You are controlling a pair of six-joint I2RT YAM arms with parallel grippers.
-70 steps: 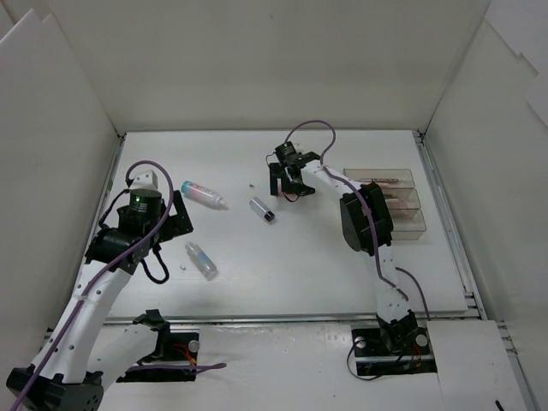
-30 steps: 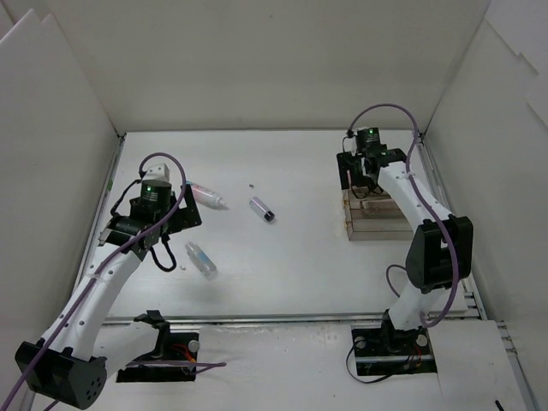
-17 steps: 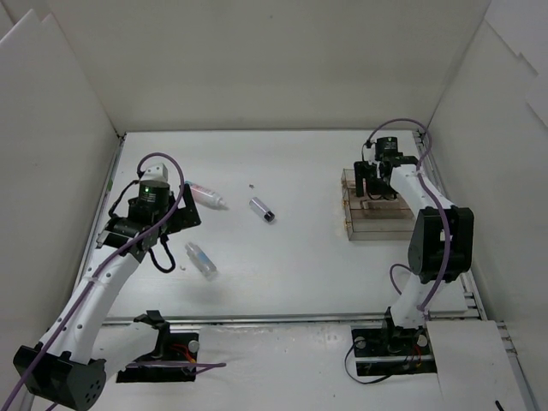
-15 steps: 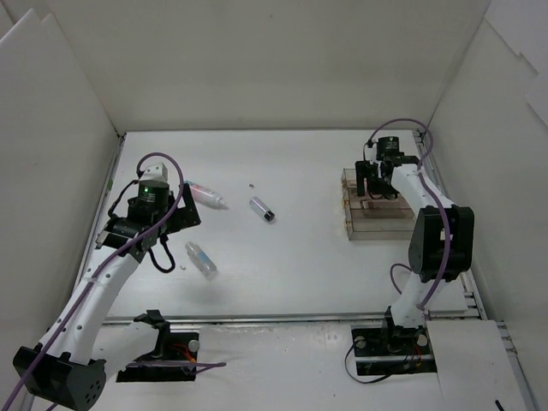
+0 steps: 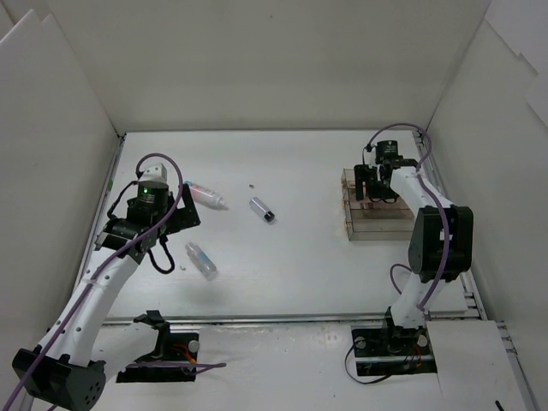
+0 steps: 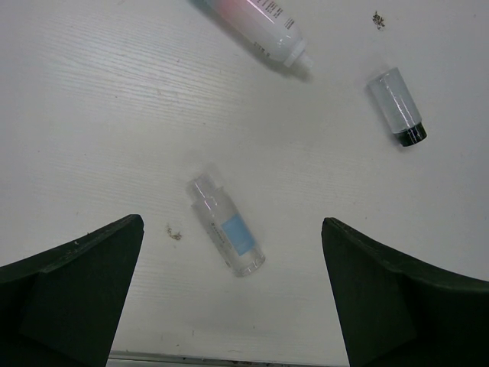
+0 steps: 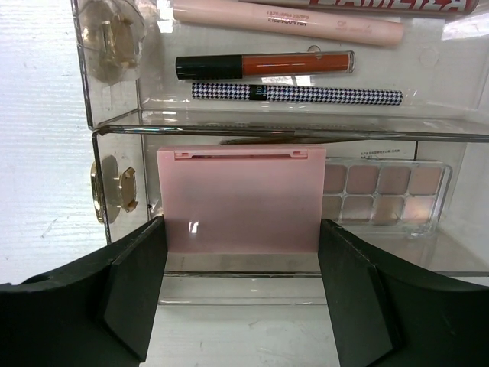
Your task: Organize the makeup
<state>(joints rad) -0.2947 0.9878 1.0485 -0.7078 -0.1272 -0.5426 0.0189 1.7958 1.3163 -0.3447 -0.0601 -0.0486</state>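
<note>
1. One clear blue-labelled bottle (image 6: 227, 236) lies on the table (image 6: 92, 115) below the left gripper (image 6: 232, 223), whose fingers are spread wide.
2. Farther off, a black-capped vial (image 6: 396, 106) and a pink bottle (image 6: 256, 19) lie apart.
3. Right gripper (image 7: 241, 225) clamps the pink square (image 7: 241, 191) at the acrylic box (image 7: 114, 126), beside the palette (image 7: 382, 195).

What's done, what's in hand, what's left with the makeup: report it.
Done: the lip gloss, the pencil and the palette lie in the clear box.
In hand: the right gripper grips the pink square beside the palette, not yet released.
Left: the pink bottle, the black-capped bottle and the blue-labelled bottle on the table; the open left gripper hovers over the last.
</note>
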